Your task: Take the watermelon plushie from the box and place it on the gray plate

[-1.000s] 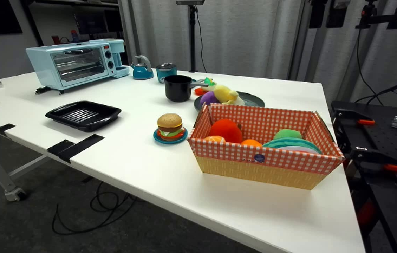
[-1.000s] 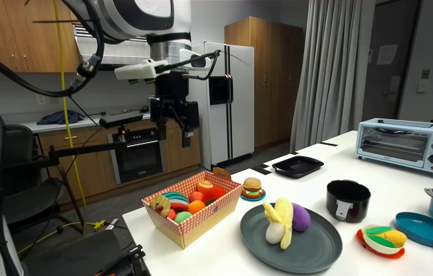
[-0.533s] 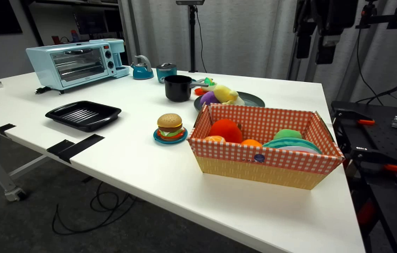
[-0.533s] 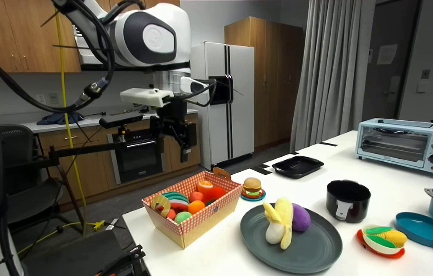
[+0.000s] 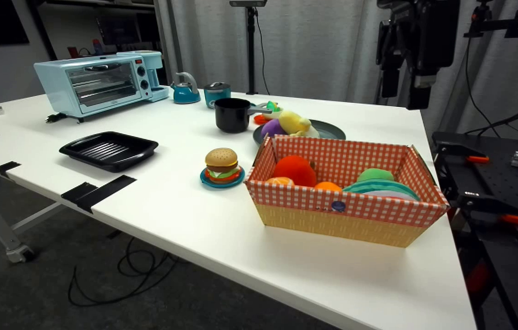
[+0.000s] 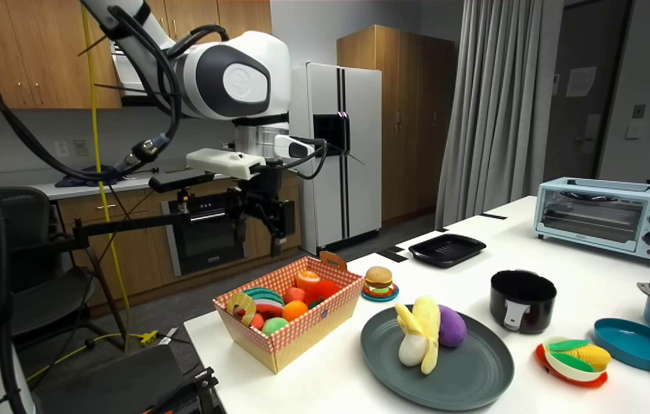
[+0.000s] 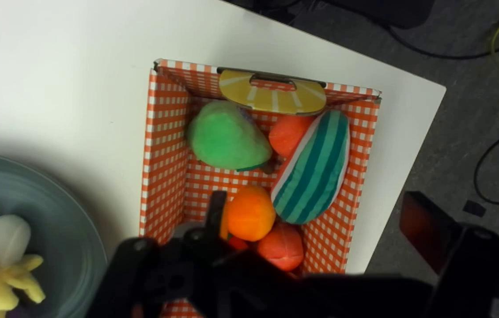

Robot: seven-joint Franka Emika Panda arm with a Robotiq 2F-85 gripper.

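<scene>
The watermelon plushie (image 7: pixel 315 165), a green-striped wedge with a pink face, lies in the red-checkered box (image 7: pixel 164 150) beside one long wall. It also shows in both exterior views (image 5: pixel 380 188) (image 6: pixel 264 299). The box stands near the table corner (image 5: pixel 346 227) (image 6: pixel 313 342). The round gray plate (image 6: pixel 382 368) holds a yellow-and-white plushie and a purple one; its edge also shows in the wrist view (image 7: pixel 70 247). My gripper (image 6: pixel 259 240) is open and empty, high above the box, pointing down (image 5: pixel 404 94). In the wrist view its fingers (image 7: pixel 313 210) are wide apart, below the watermelon in the picture.
Beside the watermelon in the box are a green plushie (image 7: pixel 227 137), an orange (image 7: pixel 251 213) and red fruits (image 7: pixel 281 247). The box has upright handle flaps (image 7: pixel 271 95). A toy burger (image 5: pixel 222 162) on a saucer, a black tray (image 5: pixel 108 149) and a black pot (image 5: pixel 232 115) stand on the table.
The arm has come down over the second, and the gripper hangs lower toward the box, shifted slightly left in an exterior view. The box, plushies and plate have not moved.
</scene>
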